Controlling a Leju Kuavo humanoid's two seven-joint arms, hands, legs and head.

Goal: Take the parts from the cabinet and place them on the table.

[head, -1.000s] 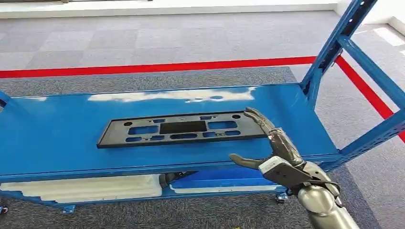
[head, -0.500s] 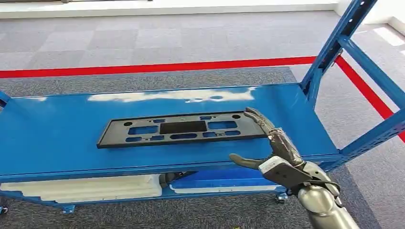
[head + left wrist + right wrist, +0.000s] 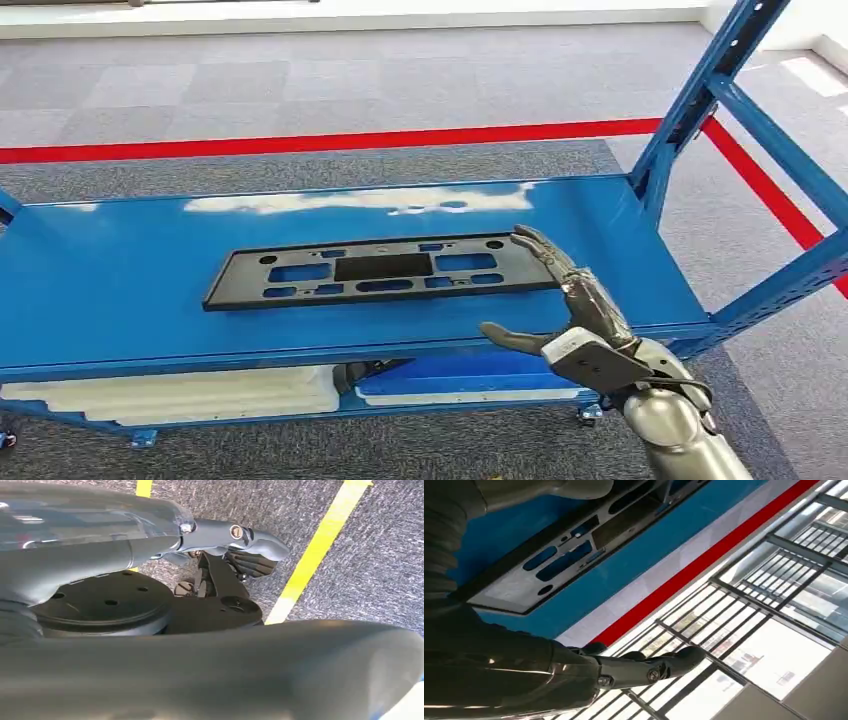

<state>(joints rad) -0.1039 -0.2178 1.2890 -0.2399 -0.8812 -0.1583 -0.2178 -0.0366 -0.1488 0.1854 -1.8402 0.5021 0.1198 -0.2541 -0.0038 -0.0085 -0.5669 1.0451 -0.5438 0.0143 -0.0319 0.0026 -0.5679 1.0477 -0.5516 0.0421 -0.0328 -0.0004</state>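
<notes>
Shelf contents: you have one black perforated panel lying flat on the blue rack shelf, near its middle; white foam blocks sit on the lower tier beneath it.
Count: one panel, one shelf rack.
Right hand: fingers spread wide, holding nothing, fingertips at the panel's right end.
Left hand: holding nothing, over the floor.
Change: nothing has shifted since the earlier frames.

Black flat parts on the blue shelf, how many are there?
1. The black flat part lies in the middle of the blue shelf, by the right hand. Lower shelves might hide more.
</notes>
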